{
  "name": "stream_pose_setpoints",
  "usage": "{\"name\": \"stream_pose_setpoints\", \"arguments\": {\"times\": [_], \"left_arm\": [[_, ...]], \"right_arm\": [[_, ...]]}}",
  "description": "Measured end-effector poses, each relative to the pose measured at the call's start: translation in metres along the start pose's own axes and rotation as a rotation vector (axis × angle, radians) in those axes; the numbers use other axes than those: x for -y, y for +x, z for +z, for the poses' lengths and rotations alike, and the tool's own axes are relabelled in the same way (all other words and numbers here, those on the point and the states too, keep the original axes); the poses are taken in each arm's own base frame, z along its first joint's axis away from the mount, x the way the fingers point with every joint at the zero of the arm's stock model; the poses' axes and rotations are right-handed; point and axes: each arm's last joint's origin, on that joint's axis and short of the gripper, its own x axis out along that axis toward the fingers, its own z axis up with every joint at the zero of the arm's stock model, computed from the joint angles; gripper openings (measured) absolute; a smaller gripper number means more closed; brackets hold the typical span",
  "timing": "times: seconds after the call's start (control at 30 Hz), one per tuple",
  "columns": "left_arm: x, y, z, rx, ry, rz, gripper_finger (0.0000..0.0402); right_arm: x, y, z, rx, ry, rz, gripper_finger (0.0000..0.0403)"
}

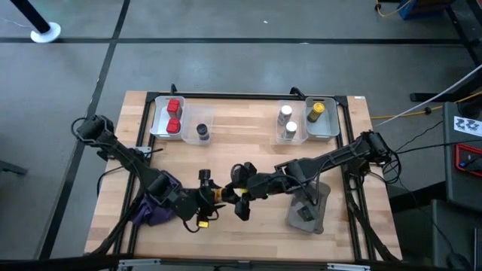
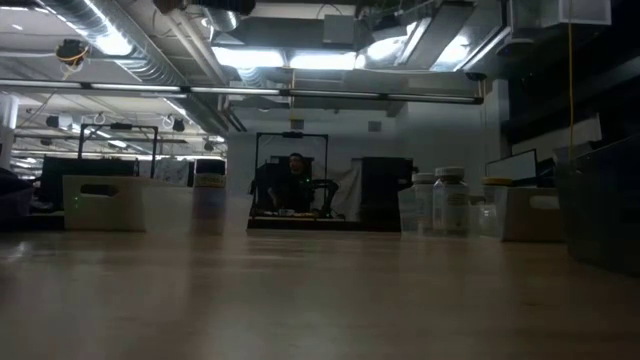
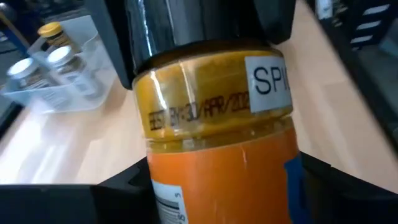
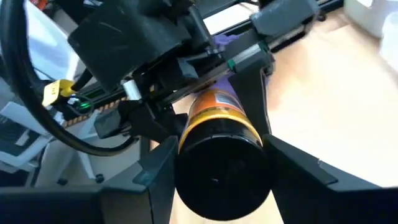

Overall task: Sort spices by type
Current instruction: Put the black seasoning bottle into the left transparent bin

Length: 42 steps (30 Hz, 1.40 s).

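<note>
The orange bottle (image 1: 221,194) with a black cap hangs tilted between both grippers, cap end up, over the middle of the table's near half. My left gripper (image 1: 212,196) comes from the left and is part open around its body. My right gripper (image 1: 238,193) comes from the right and is shut on its cap end. The two red cubes (image 1: 174,117), the dark jar (image 1: 202,132), the white-capped bottles (image 1: 286,124) and the yellow-lidded jar (image 1: 318,111) stand in clear bins along the far edge. Small dark grey blocks (image 1: 305,213) lie on the grey pouch. My left gripper has the orange bottle's labelled body (image 3: 217,186) between its two fingers (image 3: 93,196), one on each side. It comes slanting down from the table's left, across the bottle. The cap end points up and away from it. My right gripper has the bottle's black cap (image 4: 224,171) pinched between its two fingers (image 4: 158,177), one on each side. It comes slanting down from the table's right, with the cap's flat top facing it. The orange body (image 4: 214,109) runs on into the left gripper beyond.
A purple cloth (image 1: 154,209) lies under the left arm at the near left. The large flat grey pouch (image 1: 310,203) lies at the near right under the right arm. The bins (image 1: 188,120) line the far edge, with bare wood between them and the grippers.
</note>
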Motion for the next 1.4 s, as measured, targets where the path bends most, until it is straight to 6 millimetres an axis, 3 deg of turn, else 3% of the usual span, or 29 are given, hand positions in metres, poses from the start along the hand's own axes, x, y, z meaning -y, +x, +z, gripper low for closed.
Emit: {"name": "stream_pose_setpoints", "arguments": {"times": [0.37,0.77,1.1,1.4], "left_arm": [[-0.032,-0.021,0.002,-0.066,0.026,0.065,0.0227],[-0.063,-0.060,0.000,-0.106,0.074,0.141,0.0227],[-0.116,-0.088,-0.004,-0.115,-0.007,0.402,0.0227],[-0.167,-0.083,-0.006,-0.212,-0.001,0.593,0.0227]], "right_arm": [[0.024,0.003,0.006,-0.044,-0.021,-0.100,0.0208],[0.079,0.009,0.032,-0.052,-0.041,-0.224,0.0209],[0.147,0.005,0.065,-0.006,-0.062,-0.359,0.0209],[0.194,-0.004,0.091,0.065,-0.054,-0.353,0.0209]]}}
